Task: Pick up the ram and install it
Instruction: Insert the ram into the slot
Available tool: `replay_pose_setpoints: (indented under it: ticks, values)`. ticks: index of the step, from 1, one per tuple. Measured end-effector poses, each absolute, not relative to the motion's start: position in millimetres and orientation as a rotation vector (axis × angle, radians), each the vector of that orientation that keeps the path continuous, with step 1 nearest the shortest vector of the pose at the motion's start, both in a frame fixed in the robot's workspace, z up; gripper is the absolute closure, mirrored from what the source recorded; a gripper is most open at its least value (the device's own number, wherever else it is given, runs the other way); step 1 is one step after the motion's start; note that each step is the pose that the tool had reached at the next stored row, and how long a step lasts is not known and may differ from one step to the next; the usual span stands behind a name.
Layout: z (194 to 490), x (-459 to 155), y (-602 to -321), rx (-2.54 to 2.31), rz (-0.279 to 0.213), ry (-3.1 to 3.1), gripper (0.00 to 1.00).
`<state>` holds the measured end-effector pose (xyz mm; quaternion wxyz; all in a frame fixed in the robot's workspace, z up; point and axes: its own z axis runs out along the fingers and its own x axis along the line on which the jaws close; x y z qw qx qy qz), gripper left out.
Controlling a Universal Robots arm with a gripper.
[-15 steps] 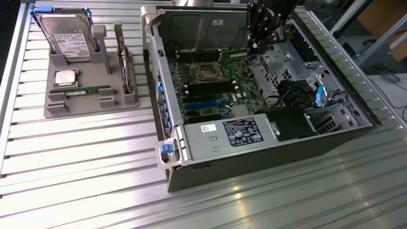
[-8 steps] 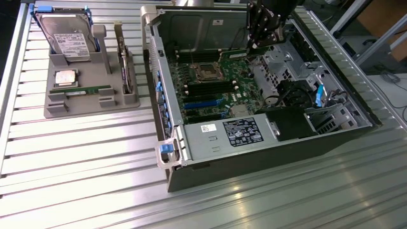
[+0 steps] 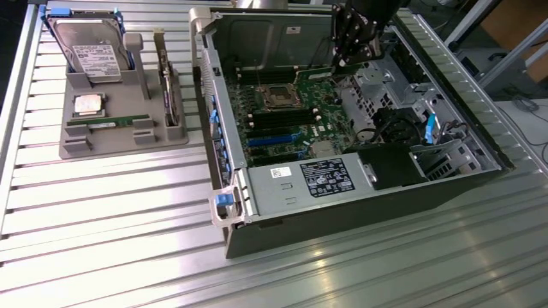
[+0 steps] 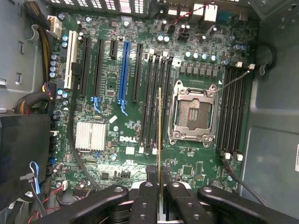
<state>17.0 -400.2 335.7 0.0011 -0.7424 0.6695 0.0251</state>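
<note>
My gripper point(image 4: 160, 176) hangs inside the open computer case point(image 3: 224, 160), above the motherboard point(image 4: 112, 107). It is shut on the ram point(image 4: 160, 135), a thin green stick seen edge-on between the two black fingers point(image 4: 150, 179). The ram hangs over the black memory slots point(image 4: 154, 102) beside the empty CPU socket point(image 4: 194, 112), and I cannot tell whether it touches them. In the exterior view the gripper point(image 3: 353, 54) is at the far side of the case, with the green ram point(image 3: 315, 72) showing beneath it.
A grey parts tray point(image 3: 81, 147) at the exterior view's left holds a hard drive point(image 3: 90, 45), a silver CPU point(image 3: 90, 102), another green memory stick point(image 3: 107, 120) and a card point(image 3: 169, 90). A second bank of slots point(image 4: 233, 112), a heatsink point(image 4: 91, 136) and the power supply point(image 3: 308, 183) are in the case.
</note>
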Motion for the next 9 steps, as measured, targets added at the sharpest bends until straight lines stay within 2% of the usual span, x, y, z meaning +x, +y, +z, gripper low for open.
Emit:
replay_pose_setpoints:
  ticks: [9]
  values:
    - [333.4, 17.0, -400.2, -2.331, 0.079, 2.102, 0.86]
